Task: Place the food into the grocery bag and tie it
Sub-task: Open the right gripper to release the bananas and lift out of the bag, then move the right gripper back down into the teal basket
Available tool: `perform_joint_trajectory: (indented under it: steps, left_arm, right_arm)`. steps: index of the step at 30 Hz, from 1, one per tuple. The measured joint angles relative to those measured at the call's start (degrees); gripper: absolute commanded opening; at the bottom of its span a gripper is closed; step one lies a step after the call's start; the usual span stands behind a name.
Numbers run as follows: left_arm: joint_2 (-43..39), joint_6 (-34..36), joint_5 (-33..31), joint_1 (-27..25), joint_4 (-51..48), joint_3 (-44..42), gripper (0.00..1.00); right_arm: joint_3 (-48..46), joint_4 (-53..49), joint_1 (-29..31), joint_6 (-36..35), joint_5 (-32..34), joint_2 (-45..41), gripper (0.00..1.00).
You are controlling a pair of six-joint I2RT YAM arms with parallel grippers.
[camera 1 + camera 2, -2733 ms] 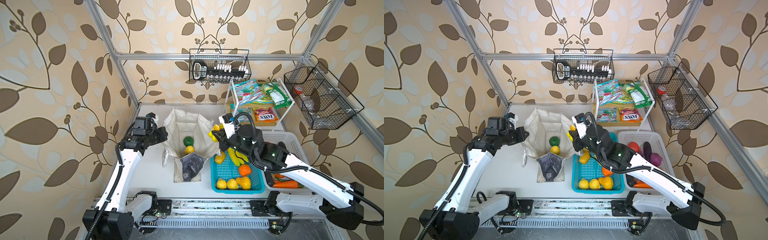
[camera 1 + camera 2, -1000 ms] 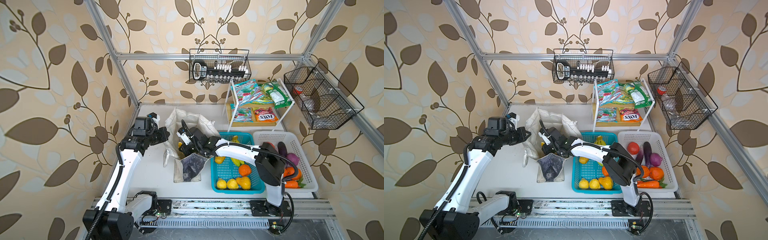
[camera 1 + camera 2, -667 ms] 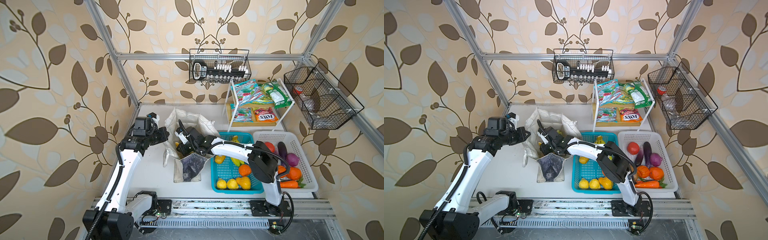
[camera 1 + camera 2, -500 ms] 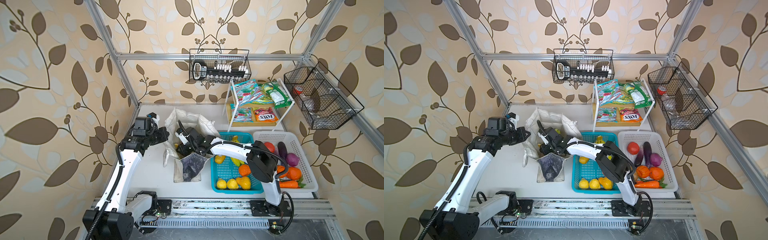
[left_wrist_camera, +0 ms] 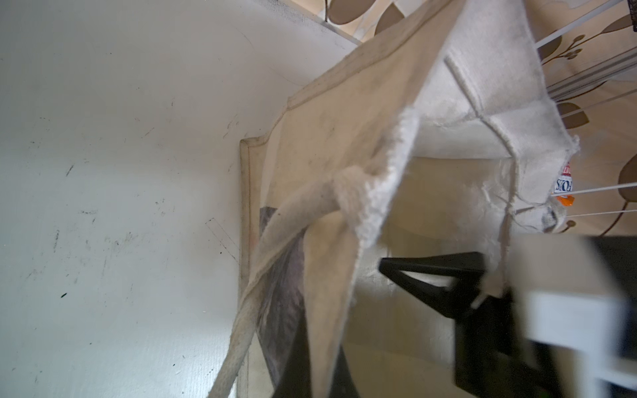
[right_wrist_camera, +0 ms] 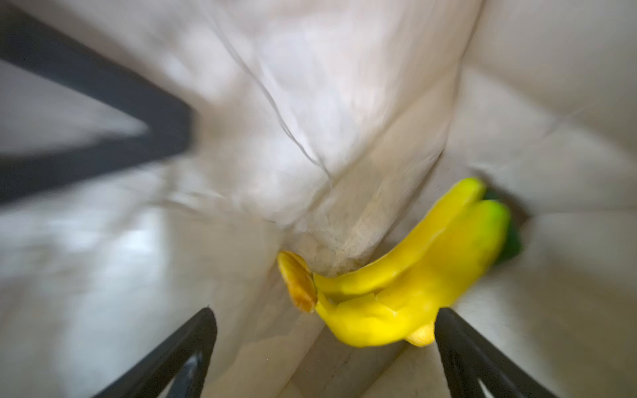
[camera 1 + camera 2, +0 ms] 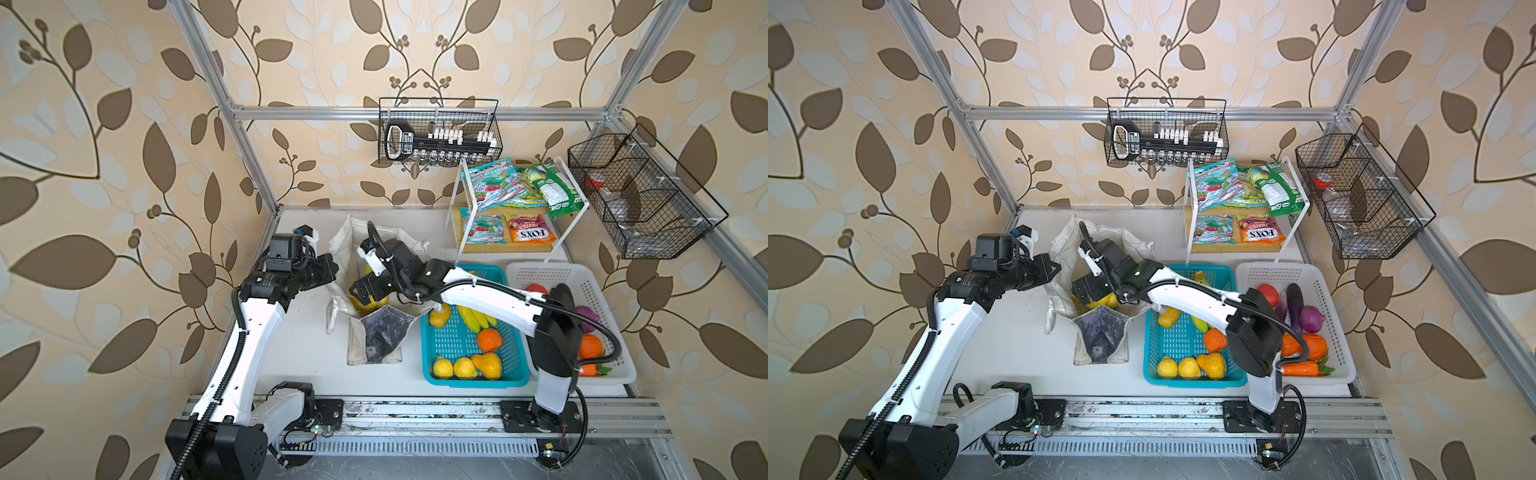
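One banana bunch delivered, and the bag is held open for more.
Right gripper has just sprung wide inside the grocery bag, mid-tabletop toward the left edge, and grips nothing — the banana bunch lies loose inside, against a green fruit. Left gripper stays clamped on the rim. Snack packets at the back-right corner remain — tying comes last.

Right gripper is inside the bag, fingers spread wide. Banana bunch lies against a canvas fold, not clamped, one end just beside a finger. Green fruit sits behind the banana tips. Dark V-shaped part is blurred.
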Motion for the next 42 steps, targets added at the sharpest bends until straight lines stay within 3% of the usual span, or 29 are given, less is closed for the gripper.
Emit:
perform_joint_trajectory:
  steps: [6,11,14,18,24,29,42]
  left_arm:
    - [0.0,0.0,-0.9,0.0,0.0,0.0,0.0]
    - [0.0,0.0,-0.9,0.0,0.0,0.0,0.0]
    - [0.0,0.0,-0.9,0.0,0.0,0.0,0.0]
    - [0.1,0.0,-0.8,0.0,0.0,0.0,0.0]
    - [0.3,0.0,-0.7,0.0,0.0,0.0,0.0]
    - [0.3,0.0,-0.7,0.0,0.0,0.0,0.0]
    - [0.3,0.1,-0.8,0.0,0.0,0.0,0.0]
  right_arm:
    - [-9.3,3.7,0.1,-7.8,10.6,-19.7,1.0]
    - [-14.9,4.1,-2.2,-12.7,15.0,-28.7,1.0]
    - [-18.4,3.7,-3.9,-14.1,15.5,-32.0,1.0]
    - [-29.8,1.3,-6.2,-12.7,15.3,-43.4,1.0]
    - [-35.9,0.3,-10.4,-10.3,13.8,-53.1,1.0]
    - [-42.2,0.1,-14.7,-8.3,13.9,-54.5,1.0]
    - [-52.9,7.9,-19.1,-2.8,9.1,-44.9,0.93]
